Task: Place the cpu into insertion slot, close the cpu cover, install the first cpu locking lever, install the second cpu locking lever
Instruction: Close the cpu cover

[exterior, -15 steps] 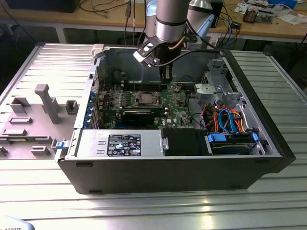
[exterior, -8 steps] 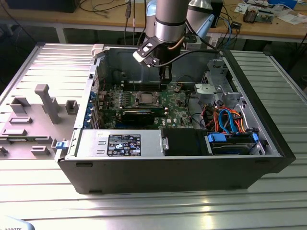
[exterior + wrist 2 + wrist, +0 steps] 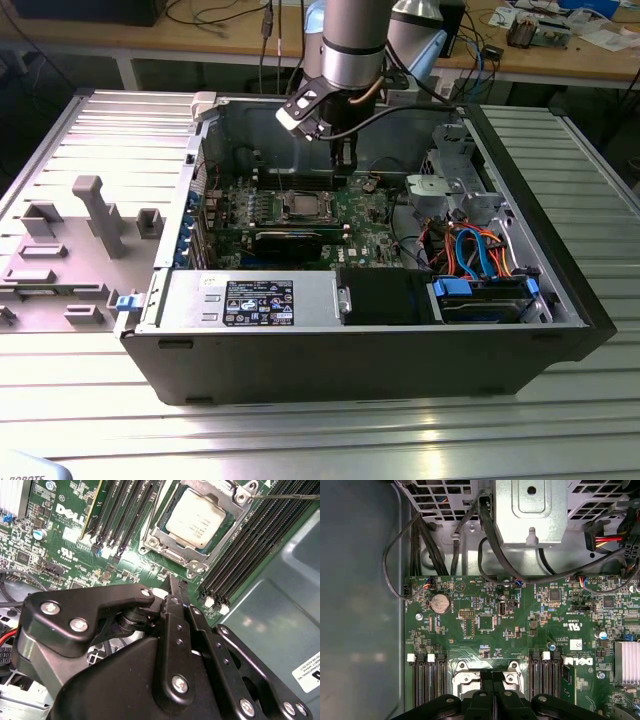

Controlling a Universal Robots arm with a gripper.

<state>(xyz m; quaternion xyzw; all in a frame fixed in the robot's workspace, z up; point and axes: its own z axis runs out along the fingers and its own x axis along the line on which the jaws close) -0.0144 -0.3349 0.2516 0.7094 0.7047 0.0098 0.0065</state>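
We found the cpu (image 3: 195, 519) seated under its lowered cpu cover (image 3: 159, 529). The gripper (image 3: 175, 585) hovered near, jaws clenched empty, seemingly forming one pushing tip.

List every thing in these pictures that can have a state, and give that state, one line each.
cpu: seated in the insertion slot, metal top up.
cpu cover: down, framing the cpu.
locking lever: thin rod running out past the slot's corner; latched or not, cannot tell.
gripper: shut, empty, over the motherboard near the insertion slot.
computer case: on its side, side panel off.
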